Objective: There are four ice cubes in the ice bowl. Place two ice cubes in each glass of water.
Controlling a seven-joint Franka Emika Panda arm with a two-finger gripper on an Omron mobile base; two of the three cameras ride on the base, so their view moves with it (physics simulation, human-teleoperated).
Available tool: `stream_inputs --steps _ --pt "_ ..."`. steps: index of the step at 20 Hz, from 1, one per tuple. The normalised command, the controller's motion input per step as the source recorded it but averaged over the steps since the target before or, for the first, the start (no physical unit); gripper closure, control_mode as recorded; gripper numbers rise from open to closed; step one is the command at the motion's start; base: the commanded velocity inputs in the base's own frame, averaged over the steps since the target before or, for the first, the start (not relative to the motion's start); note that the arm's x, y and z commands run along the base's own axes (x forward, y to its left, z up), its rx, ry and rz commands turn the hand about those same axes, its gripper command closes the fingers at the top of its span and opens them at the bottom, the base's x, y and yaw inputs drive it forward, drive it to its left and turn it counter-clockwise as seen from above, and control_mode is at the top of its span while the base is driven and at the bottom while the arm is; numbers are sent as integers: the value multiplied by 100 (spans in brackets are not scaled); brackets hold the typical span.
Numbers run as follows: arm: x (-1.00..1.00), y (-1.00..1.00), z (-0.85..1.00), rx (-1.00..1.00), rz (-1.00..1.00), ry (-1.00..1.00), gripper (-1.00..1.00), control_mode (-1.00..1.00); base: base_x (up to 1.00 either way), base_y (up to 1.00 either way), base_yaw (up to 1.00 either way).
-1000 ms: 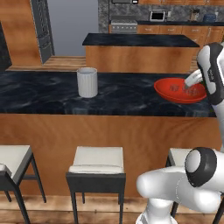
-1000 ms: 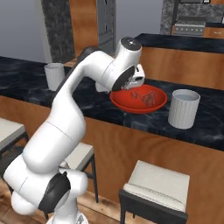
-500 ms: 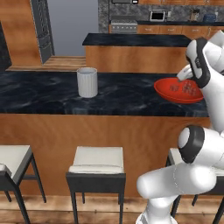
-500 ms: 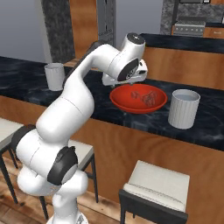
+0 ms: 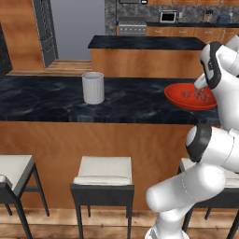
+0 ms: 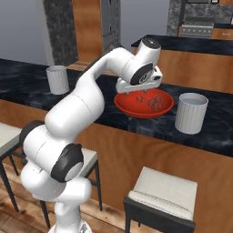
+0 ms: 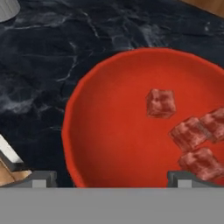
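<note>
The glossy red ice bowl [image 7: 70, 127] sits on the dark marble counter, and several reddish-tinted ice cubes [image 7: 160, 103] lie in its right half. My gripper [image 7: 111, 179] hovers just above the bowl's near rim, open, with its fingertips [image 7: 41, 178] wide apart and nothing between them. In the right base view the gripper [image 6: 139, 90] hangs over the ice bowl [image 6: 132, 109] and its ice cubes [image 6: 152, 100]. One ribbed glass of water [image 6: 191, 113] stands right of the bowl, the other glass of water [image 6: 58, 79] far to the left. The left base view shows the bowl [image 5: 179, 100] and the left glass [image 5: 93, 87].
White-cushioned stools [image 5: 103, 170] stand below the counter's front edge. A second dark counter [image 5: 144, 43] runs behind, with kitchen appliances on the back wall. Bare marble [image 5: 135, 100] stretches between the left glass and the bowl.
The arm's lower links and elbow have swung round into a more upright pose. The hand has stayed over the red bowl, jaws still open.
</note>
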Motion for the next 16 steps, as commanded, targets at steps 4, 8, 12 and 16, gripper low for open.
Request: stream_inputs --steps 4,8,12,16 --pt "17 0 -43 -8 4 3 -100 -100 0 0 0" --pt "29 1 -23 -4 7 2 -100 -100 0 0 0" --pt "36 8 -12 -1 6 0 -100 -100 0 0 0" --pt "43 2 -2 0 1 2 -100 -100 0 0 0"
